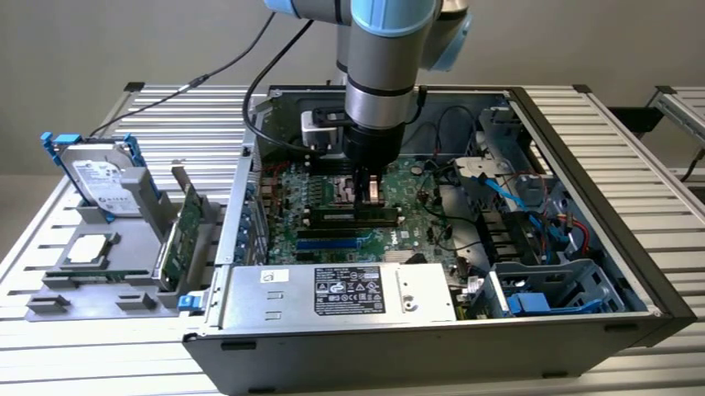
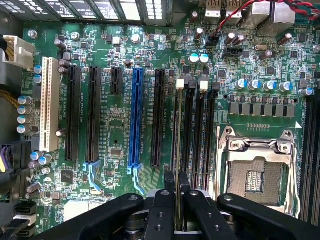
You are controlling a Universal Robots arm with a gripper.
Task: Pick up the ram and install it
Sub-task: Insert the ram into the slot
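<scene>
Ext. view, L to R. Hard drive w/ blue rails (image 1: 101,177): upright in grey fixture (image 1: 121,289) at the exterior view's left, untouched. Expansion card (image 1: 182,231): green, on edge in same fixture, just beside case wall. PC case (image 1: 617,272): open, lying on slatted table (image 1: 66,363); power supply (image 1: 342,289) along near edge. Motherboard (image 1: 330,206): mid-case. Gripper (image 1: 369,191): down inside case, over board near the memory slots. Drive cage (image 1: 551,289): at the exterior view's right, blue parts inside. Wrist view, across board: white slot (image 2: 49,105), blue slot (image 2: 135,120), memory slots (image 2: 195,130), CPU socket (image 2: 257,172). Ram (image 2: 178,135): seen edge-on as a thin strip, clamped betw. gripper fingers (image 2: 169,186), running in line w/ the memory slot nearest the black expansion slots. Status: pick-up judged done, ram in grip & well apart from fixture. Alignment w/ slot looks done or close. Seating: can't tell whether ram's lower edge is in slot or just above. Install not confirmed; grip not let go.
</scene>
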